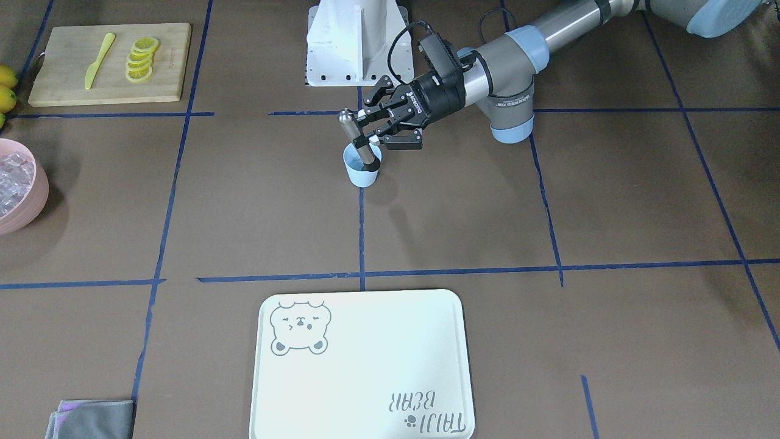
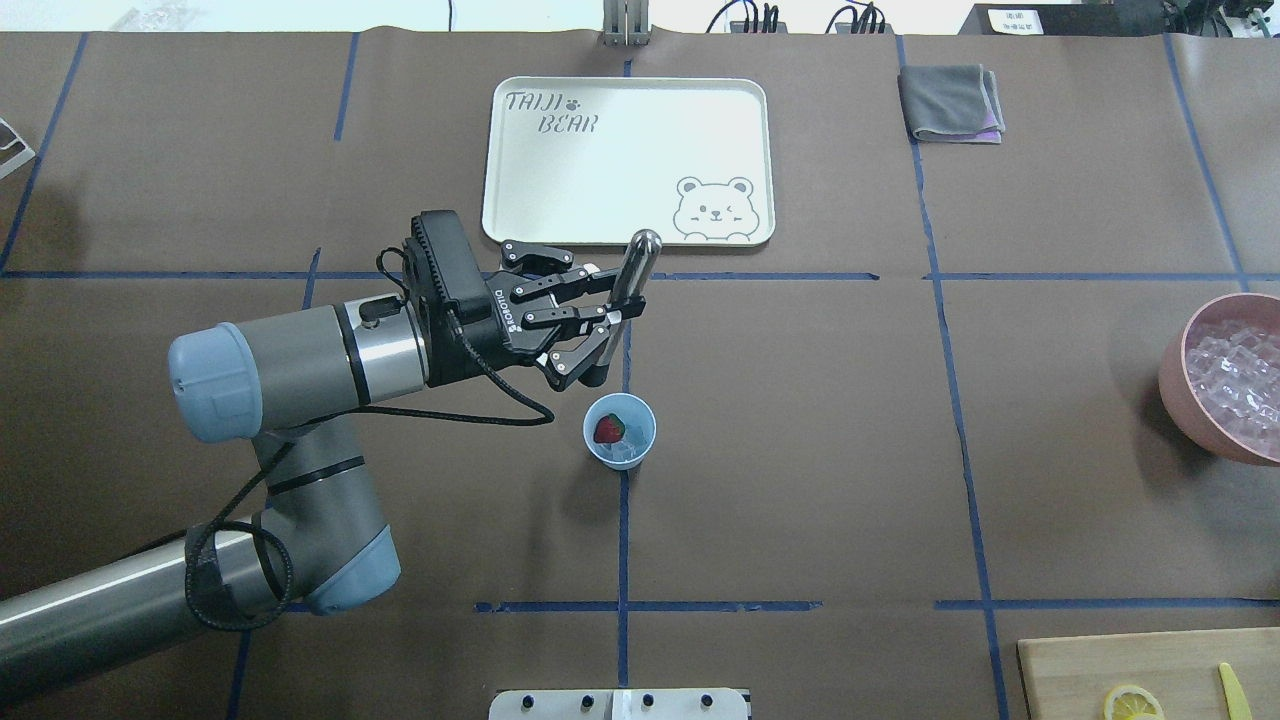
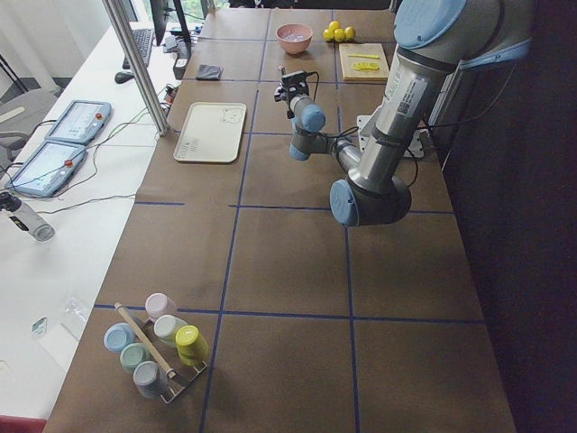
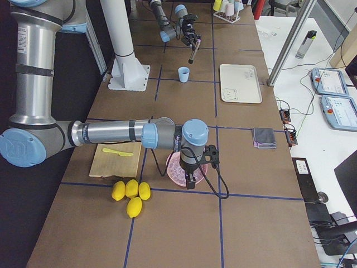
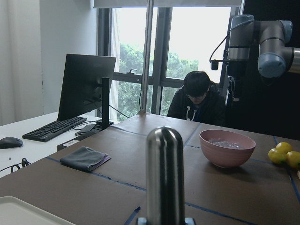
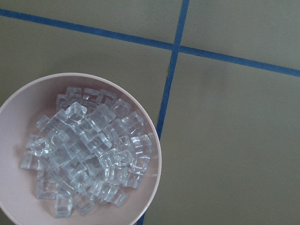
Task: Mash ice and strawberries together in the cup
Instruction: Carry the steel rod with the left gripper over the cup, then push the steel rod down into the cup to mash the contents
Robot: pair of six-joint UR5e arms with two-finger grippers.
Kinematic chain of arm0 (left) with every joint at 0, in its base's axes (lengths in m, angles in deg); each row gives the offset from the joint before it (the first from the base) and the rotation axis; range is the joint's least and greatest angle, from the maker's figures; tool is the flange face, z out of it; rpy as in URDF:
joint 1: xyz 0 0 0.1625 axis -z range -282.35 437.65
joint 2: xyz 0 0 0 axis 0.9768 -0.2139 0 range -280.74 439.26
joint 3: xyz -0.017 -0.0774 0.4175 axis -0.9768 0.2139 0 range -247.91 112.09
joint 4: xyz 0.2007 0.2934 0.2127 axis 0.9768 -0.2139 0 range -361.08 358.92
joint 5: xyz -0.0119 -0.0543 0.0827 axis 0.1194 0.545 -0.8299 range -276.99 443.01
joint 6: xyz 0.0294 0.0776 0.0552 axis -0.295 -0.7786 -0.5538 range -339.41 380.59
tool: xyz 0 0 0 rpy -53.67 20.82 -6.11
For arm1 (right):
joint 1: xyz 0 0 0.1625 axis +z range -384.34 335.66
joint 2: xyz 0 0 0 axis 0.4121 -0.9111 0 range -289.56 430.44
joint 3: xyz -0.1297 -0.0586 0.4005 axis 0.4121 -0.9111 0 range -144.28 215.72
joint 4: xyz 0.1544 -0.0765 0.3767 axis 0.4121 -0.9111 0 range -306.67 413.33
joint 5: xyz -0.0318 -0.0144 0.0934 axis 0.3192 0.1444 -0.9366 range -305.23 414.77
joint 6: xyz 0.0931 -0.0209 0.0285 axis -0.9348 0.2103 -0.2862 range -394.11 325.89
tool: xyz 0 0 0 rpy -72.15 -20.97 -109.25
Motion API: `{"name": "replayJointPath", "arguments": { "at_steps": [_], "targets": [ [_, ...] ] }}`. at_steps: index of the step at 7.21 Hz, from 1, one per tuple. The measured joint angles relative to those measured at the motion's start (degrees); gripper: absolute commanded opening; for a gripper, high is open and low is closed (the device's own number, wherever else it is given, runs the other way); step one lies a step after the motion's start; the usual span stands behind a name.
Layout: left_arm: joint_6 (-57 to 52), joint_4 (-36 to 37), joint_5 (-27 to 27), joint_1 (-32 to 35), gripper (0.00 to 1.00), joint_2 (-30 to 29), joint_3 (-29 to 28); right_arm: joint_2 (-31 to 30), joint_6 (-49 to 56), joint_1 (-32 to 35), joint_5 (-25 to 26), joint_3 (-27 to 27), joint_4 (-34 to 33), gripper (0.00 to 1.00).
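The pale-blue cup [image 2: 620, 432] stands at the table's middle on a blue tape line, also visible as the cup [image 1: 362, 167]. Inside lie a red strawberry [image 2: 608, 428] and a few ice cubes [image 2: 627, 452]. My left gripper [image 2: 609, 325] is shut on a steel muddler [image 2: 632, 275], tilted, its dark lower end hanging just above the cup's far rim. The muddler [image 5: 164, 178] stands in the lower middle of the left wrist view. My right gripper [image 4: 191, 177] hovers over the pink bowl [image 6: 150, 140] full of ice [image 6: 84, 150]; it is open.
A pale tray [image 2: 620, 160] lies beyond the cup. A grey cloth [image 2: 950, 100] sits at the far right. A cutting board [image 1: 109, 61] carries lemon slices and a yellow knife. Whole lemons [image 4: 131, 192] lie near the bowl. A person [image 5: 197, 98] sits past the table's end.
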Motion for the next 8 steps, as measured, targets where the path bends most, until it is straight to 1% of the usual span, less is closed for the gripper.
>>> {"name": "replayJointPath", "arguments": {
  "at_steps": [2,3,5,8],
  "targets": [
    [0.01,-4.88,-3.41,-3.20,0.00,-0.14,-1.39,0.05,0.00,0.00,0.03,0.00,0.02,0.99],
    [0.01,-6.28,-4.17,-4.00,0.00,-0.15,-1.50,0.08,0.00,0.00,0.03,0.00,0.06,0.99],
    [0.02,-7.18,-4.66,-4.38,0.00,0.04,-1.71,0.09,0.00,0.00,0.03,0.00,0.07,0.99],
    [-0.35,-7.72,-5.80,-5.38,0.00,-0.03,-4.96,0.09,0.06,0.00,0.05,0.00,0.06,0.99]
  ]
}}
